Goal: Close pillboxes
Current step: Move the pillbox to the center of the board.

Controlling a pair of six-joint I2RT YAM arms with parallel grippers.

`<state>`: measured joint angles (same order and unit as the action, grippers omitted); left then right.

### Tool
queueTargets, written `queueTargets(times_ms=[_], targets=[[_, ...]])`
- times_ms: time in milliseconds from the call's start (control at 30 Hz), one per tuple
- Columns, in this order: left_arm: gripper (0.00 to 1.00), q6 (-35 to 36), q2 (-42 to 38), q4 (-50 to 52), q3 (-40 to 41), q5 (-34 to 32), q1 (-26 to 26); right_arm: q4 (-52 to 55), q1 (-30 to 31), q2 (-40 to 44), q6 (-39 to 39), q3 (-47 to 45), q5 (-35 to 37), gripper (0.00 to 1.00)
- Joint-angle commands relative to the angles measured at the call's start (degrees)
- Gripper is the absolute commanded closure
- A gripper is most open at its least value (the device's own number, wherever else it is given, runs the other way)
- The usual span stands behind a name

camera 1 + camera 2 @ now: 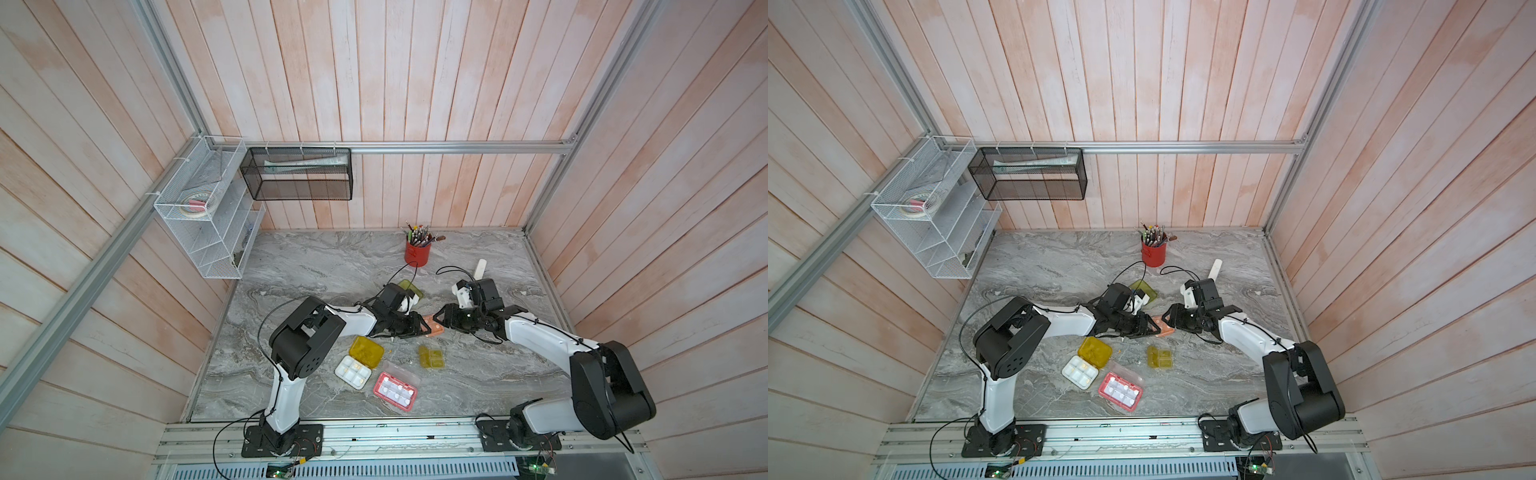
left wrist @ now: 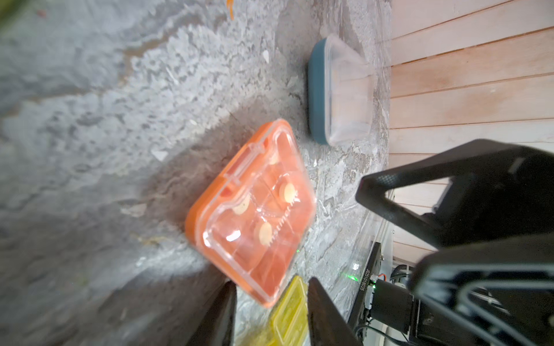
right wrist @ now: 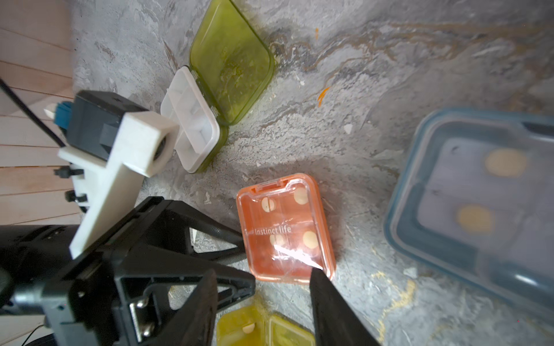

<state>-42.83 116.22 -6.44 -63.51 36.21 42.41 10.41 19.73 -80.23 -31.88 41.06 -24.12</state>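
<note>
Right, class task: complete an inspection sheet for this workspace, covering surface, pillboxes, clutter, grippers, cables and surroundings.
Surface: grey marbled tabletop, small crumbs scattered.
Job's things: orange pillbox lid down; lime-olive pillbox, yellow pillbox and pink-red pillbox open; small olive pillbox and blue pillbox unclear.
Clutter: red cup of pencils, white stick.
Grippers: left gripper and right gripper both open, either side of the orange pillbox; contact unclear.
Cables: black wrist cables loop above the tabletop.
Surroundings: wooden plank walls, white wire basket, black mesh basket.
</note>
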Motion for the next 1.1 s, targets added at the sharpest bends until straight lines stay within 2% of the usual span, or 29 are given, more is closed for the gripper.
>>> queueTargets(times_ms=[0,1067], targets=[[0.59,-1.0,2.1,-1.9,-0.8,1.0,0.1,2.2,-1.0,1.8,0.3,-1.8,0.9,0.48],[0.60,4.3,11.2,8.1,-18.5,0.2,-1.7,6.5,-4.8,8.5,2.2,-4.3,1.0,0.47]])
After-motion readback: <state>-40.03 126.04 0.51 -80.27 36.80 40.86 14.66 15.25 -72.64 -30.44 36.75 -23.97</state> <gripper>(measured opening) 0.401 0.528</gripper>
